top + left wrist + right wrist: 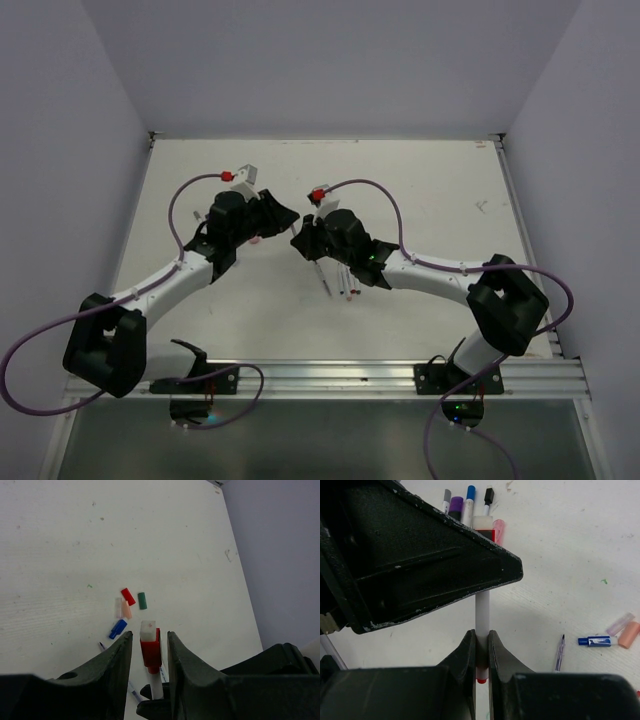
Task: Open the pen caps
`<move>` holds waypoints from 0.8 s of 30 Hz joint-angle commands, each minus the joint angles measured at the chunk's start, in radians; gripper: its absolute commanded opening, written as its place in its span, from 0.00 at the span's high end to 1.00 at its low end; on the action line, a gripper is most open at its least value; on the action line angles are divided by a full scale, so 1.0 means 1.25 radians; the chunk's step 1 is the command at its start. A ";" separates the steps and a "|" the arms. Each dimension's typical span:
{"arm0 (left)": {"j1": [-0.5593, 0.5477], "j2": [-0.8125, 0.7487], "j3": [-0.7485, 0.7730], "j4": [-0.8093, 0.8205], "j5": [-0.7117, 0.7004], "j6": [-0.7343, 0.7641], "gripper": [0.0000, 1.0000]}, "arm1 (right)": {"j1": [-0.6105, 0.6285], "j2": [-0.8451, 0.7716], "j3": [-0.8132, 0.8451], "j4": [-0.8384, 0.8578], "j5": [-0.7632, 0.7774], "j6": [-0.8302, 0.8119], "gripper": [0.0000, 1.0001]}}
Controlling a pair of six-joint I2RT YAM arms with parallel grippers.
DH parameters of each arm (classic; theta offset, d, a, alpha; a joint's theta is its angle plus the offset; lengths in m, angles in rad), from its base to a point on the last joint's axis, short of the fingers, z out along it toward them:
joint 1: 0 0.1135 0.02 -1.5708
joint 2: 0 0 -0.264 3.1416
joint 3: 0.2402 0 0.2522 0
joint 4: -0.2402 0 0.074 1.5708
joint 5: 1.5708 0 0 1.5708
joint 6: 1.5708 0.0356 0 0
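The right hand (pixel 481 637) is clenched on one slim white pen (pixel 482 610). Its red cap (pixel 150 654) sits between the left hand (pixel 149 636)'s parted fingers, released. Five loose caps (pixel 128 596) lie on the desk (pixel 75 540).

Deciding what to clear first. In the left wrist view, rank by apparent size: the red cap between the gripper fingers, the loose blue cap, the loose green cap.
1. red cap: largest, though nearest the camera.
2. blue cap.
3. green cap: smallest; it lies farther off.
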 commanded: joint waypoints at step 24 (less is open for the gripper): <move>-0.004 -0.004 0.050 -0.020 -0.025 0.017 1.00 | 0.000 -0.034 -0.006 0.028 -0.038 -0.032 1.00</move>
